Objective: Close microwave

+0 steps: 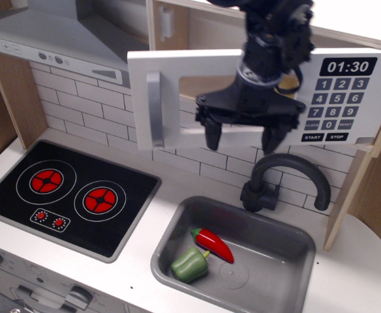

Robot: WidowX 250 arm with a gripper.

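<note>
The microwave (256, 98) is a light-wood box at the upper right. Its wide white door (177, 134) with the grey bar handle (154, 108) lies nearly flat across the front of the box. The dark keypad (337, 104) and a clock display reading 01:30 (348, 66) face me. My black gripper (241, 135) hangs in front of the door's window, pointing down, with its two fingers (211, 135) spread apart and nothing between them. The arm covers most of the window, so the inside of the microwave is hidden.
A grey slanted range hood (66, 45) is at the upper left, above a black hob (70, 195) with red rings. A grey sink (167, 241) holds a red chilli (211, 243) and a green pepper (190, 263). A black tap (285, 179) stands just below my gripper.
</note>
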